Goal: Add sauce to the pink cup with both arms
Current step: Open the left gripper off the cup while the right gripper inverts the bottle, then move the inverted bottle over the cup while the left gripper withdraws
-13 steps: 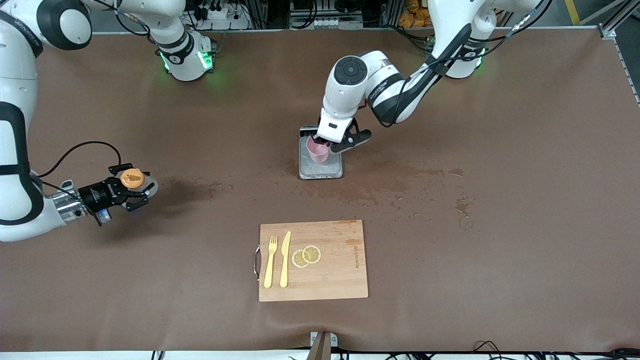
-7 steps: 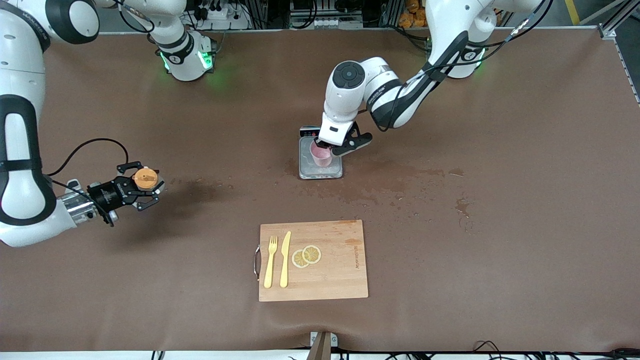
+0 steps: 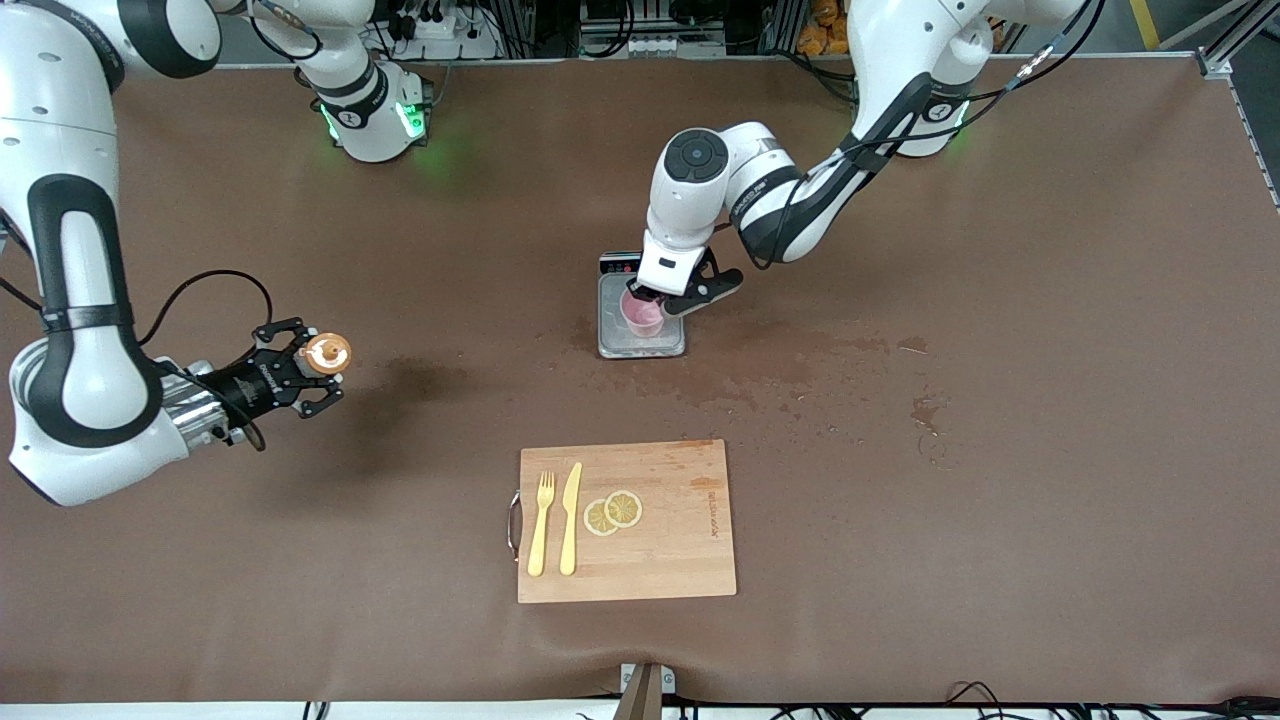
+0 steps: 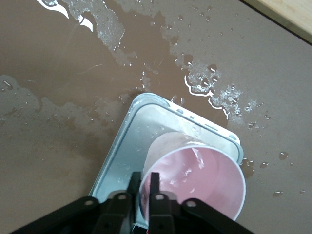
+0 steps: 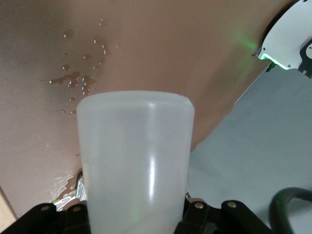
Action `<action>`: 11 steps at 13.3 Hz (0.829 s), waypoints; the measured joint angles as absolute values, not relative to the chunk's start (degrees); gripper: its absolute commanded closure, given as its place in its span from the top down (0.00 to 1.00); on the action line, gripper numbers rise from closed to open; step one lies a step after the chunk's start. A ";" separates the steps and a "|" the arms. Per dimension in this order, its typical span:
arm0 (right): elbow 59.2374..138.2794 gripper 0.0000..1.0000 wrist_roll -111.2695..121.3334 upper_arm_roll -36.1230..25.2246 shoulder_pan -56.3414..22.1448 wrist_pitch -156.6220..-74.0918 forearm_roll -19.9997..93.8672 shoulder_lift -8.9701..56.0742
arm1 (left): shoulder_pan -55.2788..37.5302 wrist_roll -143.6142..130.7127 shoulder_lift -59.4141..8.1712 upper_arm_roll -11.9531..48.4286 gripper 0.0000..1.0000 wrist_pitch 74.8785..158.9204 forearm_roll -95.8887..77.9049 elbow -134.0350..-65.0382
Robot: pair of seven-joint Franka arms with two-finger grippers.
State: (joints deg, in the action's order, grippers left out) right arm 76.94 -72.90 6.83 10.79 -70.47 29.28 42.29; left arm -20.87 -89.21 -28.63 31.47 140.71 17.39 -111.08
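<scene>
The sauce point(image 3: 327, 353), clenched in the right gripper point(image 3: 300, 372), has been carried closer to the cup point(image 3: 643, 313), whose rim is being released by the left gripper point(image 3: 655, 298).

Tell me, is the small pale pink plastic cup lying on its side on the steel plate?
No, the pale pink plastic cup stands upright on the steel plate, its round rim open upward.

Bright, even overhead light w/ soft shadows on the brown table point(image 3: 1000, 450). Green LED glow at the arm bases point(image 3: 405, 118). Wet patches point(image 4: 214, 90) glare white in left wrist view. Sauce bottle point(image 5: 136, 161) fills right wrist view, blurred, w/ vertical highlight streak.
</scene>
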 measured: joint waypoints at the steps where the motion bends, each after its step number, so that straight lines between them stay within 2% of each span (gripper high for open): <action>1: 76.88 0.37 -74.14 6.83 9.94 -70.50 28.91 42.17 | -20.80 -89.21 -28.62 31.46 1.00 140.74 17.39 -110.88; 5: 75.26 0.37 -79.83 6.83 7.08 -70.57 26.12 42.15 | -18.77 -89.21 -26.58 31.38 1.00 140.26 17.42 -108.69; 11: 73.15 0.36 -87.25 6.83 3.04 -70.57 22.45 42.15 | -8.95 -77.54 -15.14 31.38 1.00 127.16 17.31 -103.70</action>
